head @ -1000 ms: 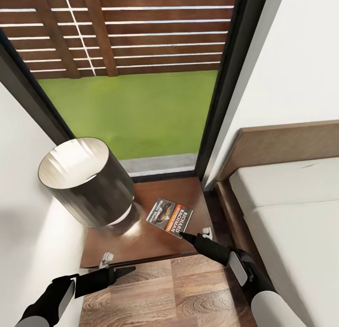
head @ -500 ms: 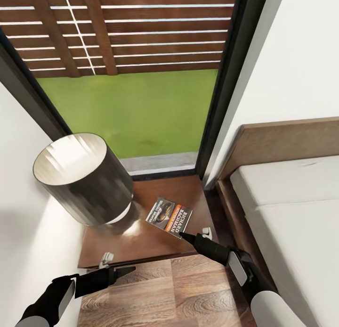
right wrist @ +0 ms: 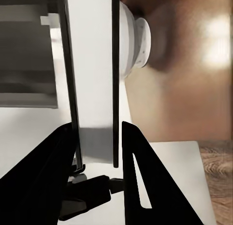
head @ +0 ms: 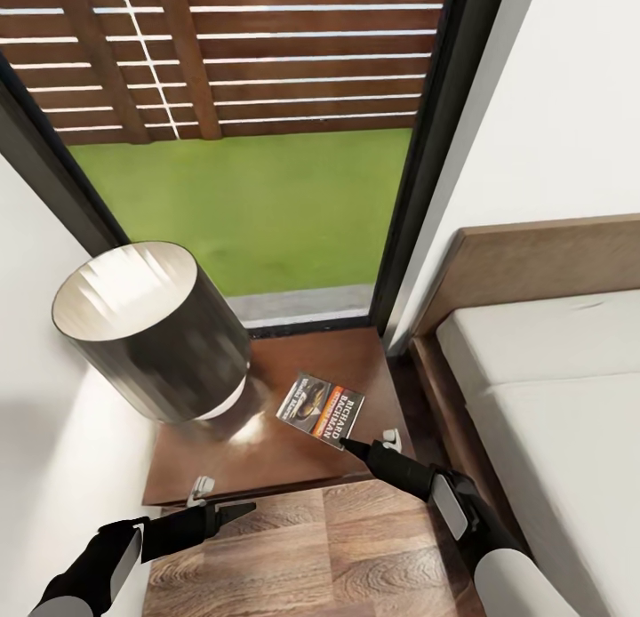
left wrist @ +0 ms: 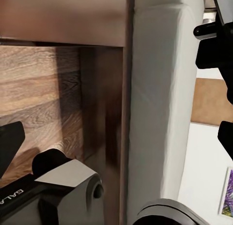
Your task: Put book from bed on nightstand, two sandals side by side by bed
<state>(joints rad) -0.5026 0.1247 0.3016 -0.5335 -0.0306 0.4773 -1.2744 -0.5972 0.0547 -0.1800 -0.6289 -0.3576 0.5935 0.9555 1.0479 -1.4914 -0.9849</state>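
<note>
Progress: book held in the air in front of nightstand, at 4 o'clock from lamp | right gripper at its near corner, fingers narrow around the edge, still clamped | left gripper idle, spread unclear | sandals pending | bed cut off.

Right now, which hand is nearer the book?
Right. The right hand touches the book at its near corner; the left hand hangs over the floor, below the nightstand.

Book in right gripper, not yet on nightstand
</note>
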